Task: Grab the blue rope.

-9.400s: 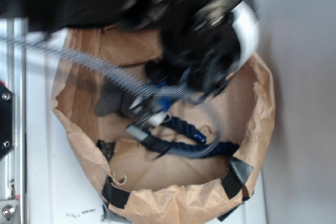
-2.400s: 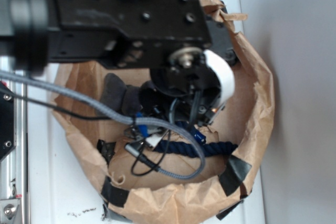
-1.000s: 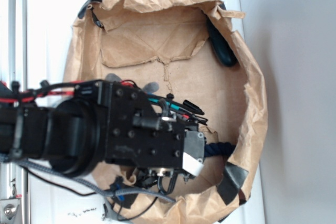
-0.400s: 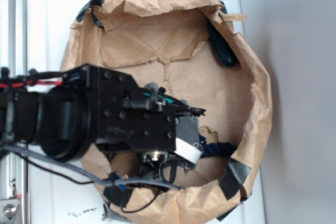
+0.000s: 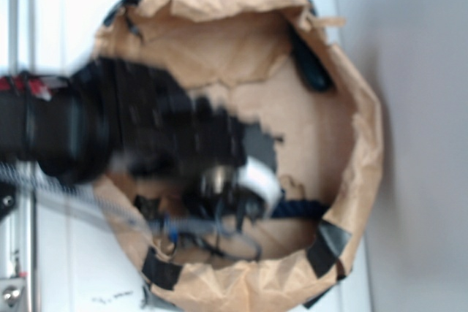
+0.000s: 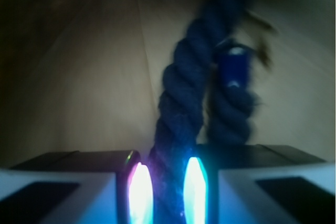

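Centrally, the blue rope [image 6: 181, 103], thick, dark navy and twisted, is lying on the brown paper floor of the paper bag [image 5: 365, 144], in its lower part near the rim; the wrist view is showing one strand running straight between the fingers [image 6: 140, 187], with a second strand lying just beside it and bearing a shiny blue end cap [image 6: 233, 69]. The gripper [image 6: 167, 187] is closing narrowly, its two glowing pads sitting against either side of the rope. From outside, only a short dark length of rope [image 5: 296, 210] is showing past the blurred black arm [image 5: 110, 129], which is reaching in from the left over the bag. Black tape patches [image 5: 330, 242] are sitting on the bag's lower rim.
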{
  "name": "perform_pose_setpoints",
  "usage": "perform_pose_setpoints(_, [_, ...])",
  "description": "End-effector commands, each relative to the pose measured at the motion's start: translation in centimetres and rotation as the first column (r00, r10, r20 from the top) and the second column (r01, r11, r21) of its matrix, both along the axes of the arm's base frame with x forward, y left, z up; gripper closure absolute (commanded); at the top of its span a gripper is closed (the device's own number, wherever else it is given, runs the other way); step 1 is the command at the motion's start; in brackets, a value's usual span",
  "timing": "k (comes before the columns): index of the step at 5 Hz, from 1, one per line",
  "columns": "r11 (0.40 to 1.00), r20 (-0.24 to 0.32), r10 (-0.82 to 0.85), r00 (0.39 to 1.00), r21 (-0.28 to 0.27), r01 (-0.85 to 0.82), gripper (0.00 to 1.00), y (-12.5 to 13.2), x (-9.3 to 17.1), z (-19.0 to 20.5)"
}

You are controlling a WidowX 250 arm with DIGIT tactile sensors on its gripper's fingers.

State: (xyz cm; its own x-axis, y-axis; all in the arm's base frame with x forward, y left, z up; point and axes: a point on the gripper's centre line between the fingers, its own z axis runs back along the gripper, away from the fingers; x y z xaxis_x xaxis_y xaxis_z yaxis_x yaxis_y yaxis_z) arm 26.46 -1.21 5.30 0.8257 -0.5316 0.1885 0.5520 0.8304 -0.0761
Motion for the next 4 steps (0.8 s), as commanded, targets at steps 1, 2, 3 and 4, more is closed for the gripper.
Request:
perform_pose_setpoints(1, [0.996,0.188,0.044,0.981,-0.086,-0.029,1.00,5.9,2.9,8.7])
perform_pose_setpoints(2, [0.997,0.198,0.037,0.979,-0.080,-0.022,1.00,5.7,4.2,9.4])
perform_pose_setpoints(3, [0.997,0.222,-0.011,0.975,-0.071,0.028,1.00,5.0,3.7,10.3])
perform_pose_setpoints(4, [0.994,0.219,-0.083,0.972,-0.045,0.096,1.00,4.9,3.4,10.0])
